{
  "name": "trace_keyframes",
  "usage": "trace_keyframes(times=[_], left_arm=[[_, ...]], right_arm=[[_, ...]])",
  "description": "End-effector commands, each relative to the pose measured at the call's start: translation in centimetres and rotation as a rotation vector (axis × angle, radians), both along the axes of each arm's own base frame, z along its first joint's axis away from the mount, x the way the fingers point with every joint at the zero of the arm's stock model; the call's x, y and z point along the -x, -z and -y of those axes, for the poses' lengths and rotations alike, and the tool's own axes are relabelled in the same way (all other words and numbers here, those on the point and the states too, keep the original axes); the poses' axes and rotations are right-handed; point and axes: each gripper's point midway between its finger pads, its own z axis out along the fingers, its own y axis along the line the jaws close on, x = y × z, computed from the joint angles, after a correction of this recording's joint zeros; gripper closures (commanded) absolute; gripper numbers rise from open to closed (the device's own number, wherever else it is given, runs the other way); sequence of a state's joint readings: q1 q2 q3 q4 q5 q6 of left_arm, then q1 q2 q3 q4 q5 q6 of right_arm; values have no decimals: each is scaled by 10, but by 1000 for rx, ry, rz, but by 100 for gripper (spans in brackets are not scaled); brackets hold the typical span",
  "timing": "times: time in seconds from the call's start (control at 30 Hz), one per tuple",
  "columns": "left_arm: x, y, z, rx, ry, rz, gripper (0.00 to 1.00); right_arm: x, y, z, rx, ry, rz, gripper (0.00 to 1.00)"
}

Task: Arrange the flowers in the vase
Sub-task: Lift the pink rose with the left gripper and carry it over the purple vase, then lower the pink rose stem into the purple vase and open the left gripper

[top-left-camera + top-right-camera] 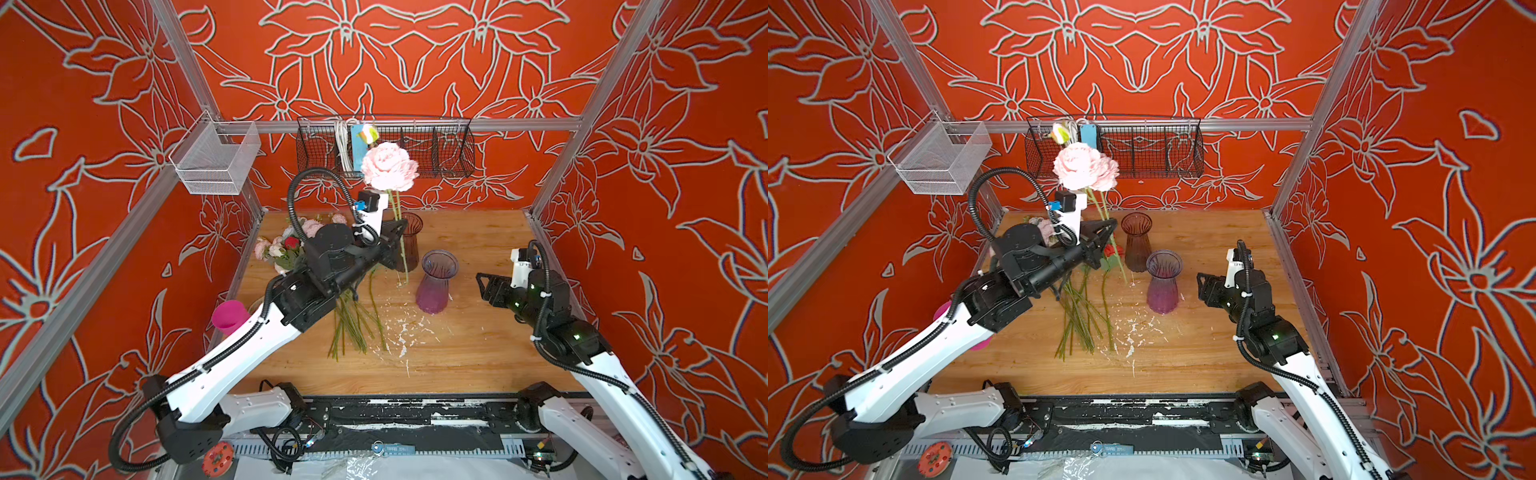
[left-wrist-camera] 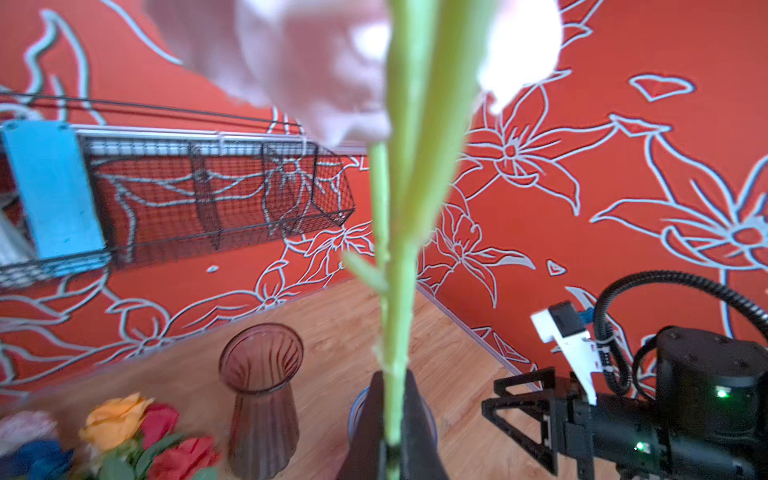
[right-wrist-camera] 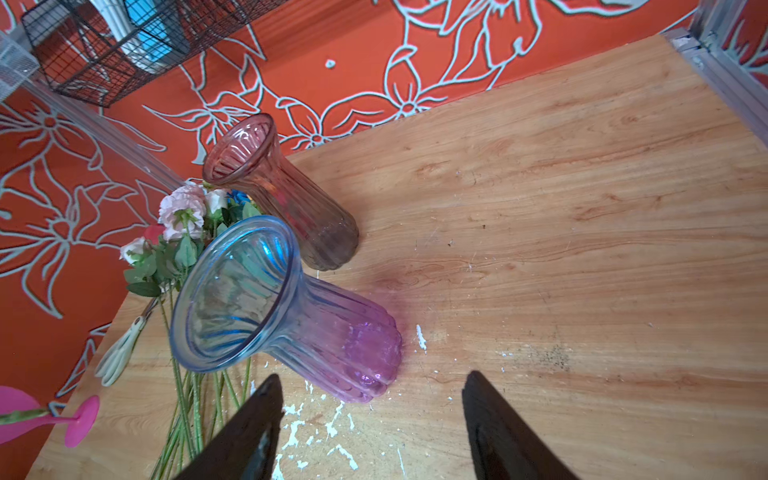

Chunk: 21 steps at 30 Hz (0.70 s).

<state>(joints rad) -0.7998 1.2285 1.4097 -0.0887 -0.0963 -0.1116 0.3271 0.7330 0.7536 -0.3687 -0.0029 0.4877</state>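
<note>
Flowers (image 1: 286, 249) lie bunched on the table (image 1: 478, 353), rear left, stems pointing forward. Left gripper (image 1: 400, 239) is clenched on a pink flower (image 1: 388, 166) stem, bloom up, just left of the brown vase (image 1: 410, 243). Purple vase (image 1: 437, 282) stands upright near centre. Right gripper (image 1: 483, 286) is released, jaws apart, beside the purple vase, not touching.

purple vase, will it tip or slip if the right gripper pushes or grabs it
The purple vase looks like clear ribbed glass: probably rigid, heavyish and breakable. Its base is wider than its neck, so a low push likely slides it on the wooden table; a push at the flared rim could tip it. Glossy walls may slip in the right gripper.
</note>
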Motion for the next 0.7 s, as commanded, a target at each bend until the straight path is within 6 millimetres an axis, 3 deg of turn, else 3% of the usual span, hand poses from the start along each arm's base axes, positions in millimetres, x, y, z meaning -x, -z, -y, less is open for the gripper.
trace_keyframes(times=[0.0,0.17,0.3,0.53,0.67], left_arm=[[4,-26,29,-45,36,115,100],[2,-46,68,-46,97,180,100],[-11,-46,84,-69,91,202,100],[-37,-33,107,-123,54,244,100],[-61,-5,118,-135,26,168,100]], right_arm=[[-3,1,9,-31,69,33,30],[-3,1,17,-21,103,36,30],[-2,-1,18,-11,99,44,29],[-5,-5,18,-4,96,54,29],[-6,-3,17,-8,95,43,29]])
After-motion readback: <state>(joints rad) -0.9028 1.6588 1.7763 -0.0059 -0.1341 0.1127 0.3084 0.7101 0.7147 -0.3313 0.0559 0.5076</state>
